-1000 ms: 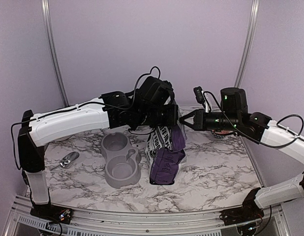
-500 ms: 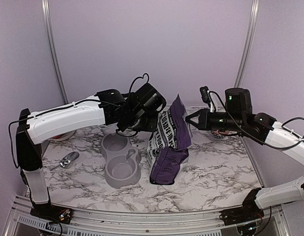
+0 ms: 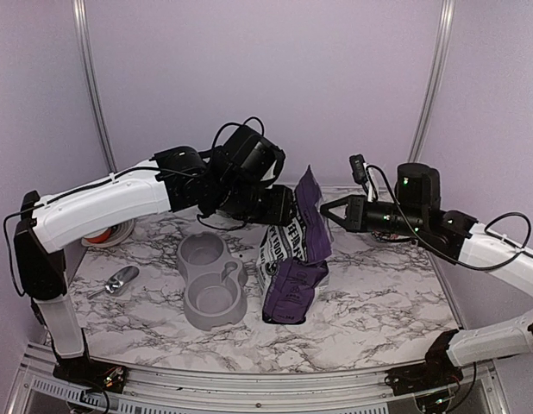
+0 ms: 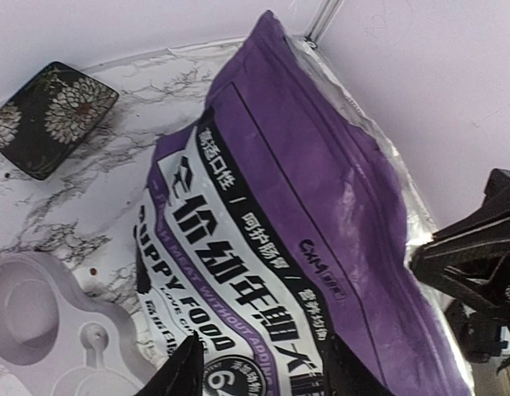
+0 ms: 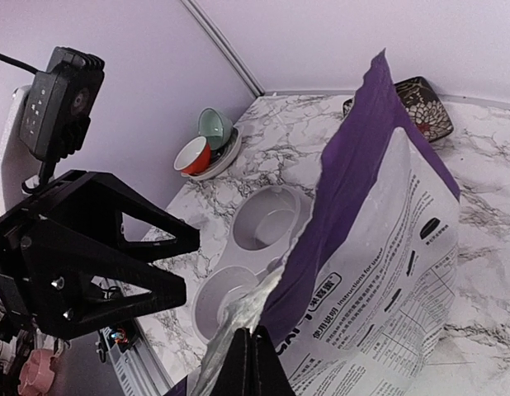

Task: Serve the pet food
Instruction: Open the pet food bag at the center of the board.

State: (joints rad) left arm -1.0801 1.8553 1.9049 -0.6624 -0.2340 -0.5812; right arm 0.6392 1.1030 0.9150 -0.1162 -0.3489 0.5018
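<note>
Top external view: the right gripper point(image 3: 325, 210) has its jaws clenched on the top edge of the purple bag point(image 3: 288, 285), propping it upright on the table point(image 3: 379, 319). No pet food shows (I judge it is inside the bag). The left gripper point(image 4: 259, 373) has its jaws released beside the bag's face. The grey double bowl point(image 3: 210, 280) waits just left, unobstructed, and the scoop point(image 3: 120, 280) lies well apart.

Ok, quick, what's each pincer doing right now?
Left pincer: open, holding nothing.
Right pincer: closed on the purple food bag.
</note>
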